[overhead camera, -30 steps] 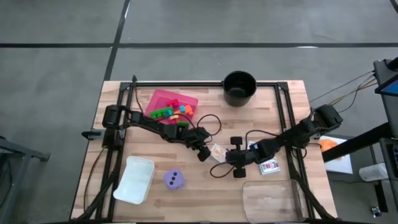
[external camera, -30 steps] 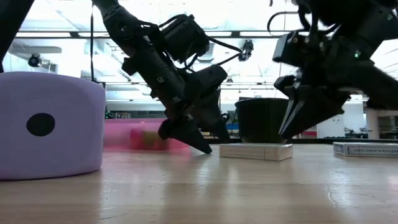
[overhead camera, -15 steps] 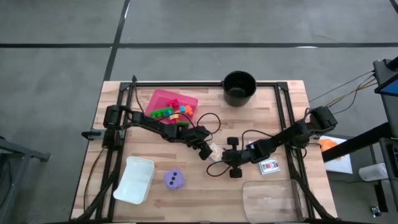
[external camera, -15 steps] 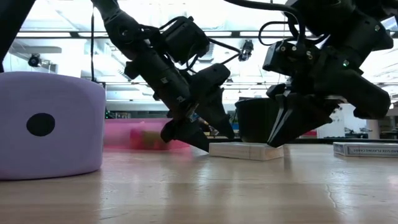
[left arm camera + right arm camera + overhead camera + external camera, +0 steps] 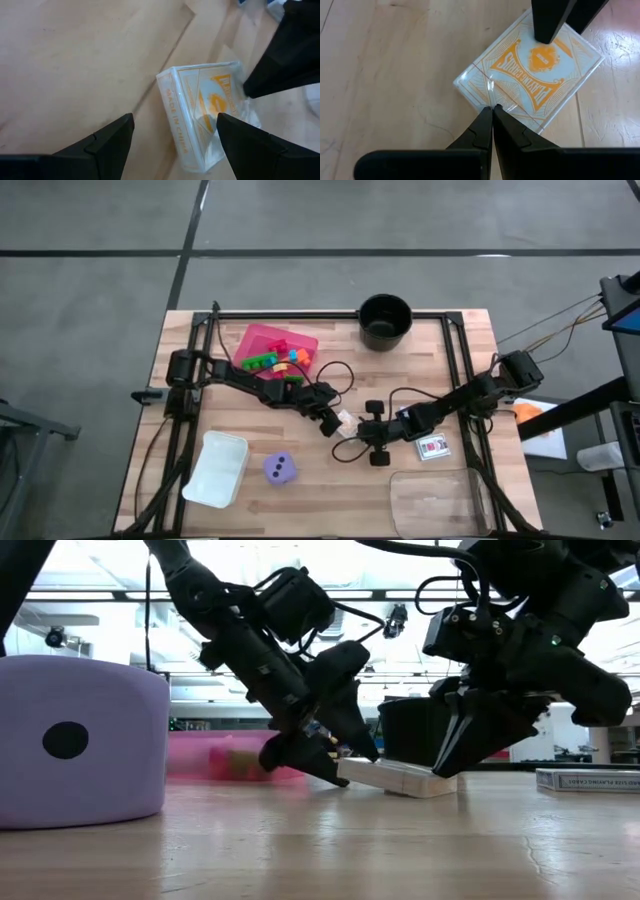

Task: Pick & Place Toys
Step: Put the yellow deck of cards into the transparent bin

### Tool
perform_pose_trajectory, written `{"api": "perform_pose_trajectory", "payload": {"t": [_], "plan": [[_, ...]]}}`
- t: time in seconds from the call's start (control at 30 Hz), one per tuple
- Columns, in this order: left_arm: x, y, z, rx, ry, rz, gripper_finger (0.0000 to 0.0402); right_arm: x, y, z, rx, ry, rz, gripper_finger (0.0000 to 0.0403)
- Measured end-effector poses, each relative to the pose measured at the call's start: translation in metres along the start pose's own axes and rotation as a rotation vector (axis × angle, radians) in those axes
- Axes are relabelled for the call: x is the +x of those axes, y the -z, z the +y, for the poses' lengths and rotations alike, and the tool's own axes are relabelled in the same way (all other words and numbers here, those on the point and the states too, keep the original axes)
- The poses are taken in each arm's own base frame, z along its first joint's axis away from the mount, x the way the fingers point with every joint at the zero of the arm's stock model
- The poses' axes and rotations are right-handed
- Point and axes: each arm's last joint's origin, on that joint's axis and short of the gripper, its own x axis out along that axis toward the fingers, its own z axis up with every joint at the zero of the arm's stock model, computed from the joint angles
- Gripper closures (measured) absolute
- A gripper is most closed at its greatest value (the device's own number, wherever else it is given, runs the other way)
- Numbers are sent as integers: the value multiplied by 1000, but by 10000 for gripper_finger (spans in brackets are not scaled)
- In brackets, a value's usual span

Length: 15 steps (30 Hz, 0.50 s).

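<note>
The orange card box (image 5: 530,70) lies mid-table between my two grippers, tilted in the low view. Its end toward my left gripper (image 5: 355,768) is raised and its other end rests on the wood. My left gripper is open, its fingers standing about that raised end. My right gripper (image 5: 492,107) is shut, its tips down on the box's opposite corner. The purple die (image 5: 280,469) sits near the front. A white-red card box (image 5: 433,447) lies flat to the right. Coloured bricks (image 5: 275,358) lie in the pink tray (image 5: 262,338). My left gripper has one finger (image 5: 305,755) slanting down with its tip at or under the box's raised end (image 5: 348,770), and the other finger (image 5: 545,30) over the box's top face. It comes from the table's left. Nothing is pinched. My right gripper presses its shut fingertips (image 5: 490,117) down on a corner of the box's top face (image 5: 487,97), slanting in from the table's right. That end of the box (image 5: 435,785) stays on the table.
A black round pot (image 5: 385,320) stands at the far edge. A white container (image 5: 215,468) sits at the front left. A clear lid (image 5: 440,500) lies at the front right. Cables loop over the wood around both grippers.
My right gripper has sunk and moved toward the table's left, coming down shut onto the orange card box. The box has slid a little toward my left gripper. Its end at that gripper has tipped up while its other end stays on the table.
</note>
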Motion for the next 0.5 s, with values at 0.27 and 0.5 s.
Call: {"api": "perform_pose_trajectory", "payload": {"t": [0.27,0.5], "plan": [[15,9,-10,-40,150,49,107,1,5,0,-7,-24,36,385],[16,11,-11,-44,187,85,135,1,5,0,-5,-22,36,385]]}}
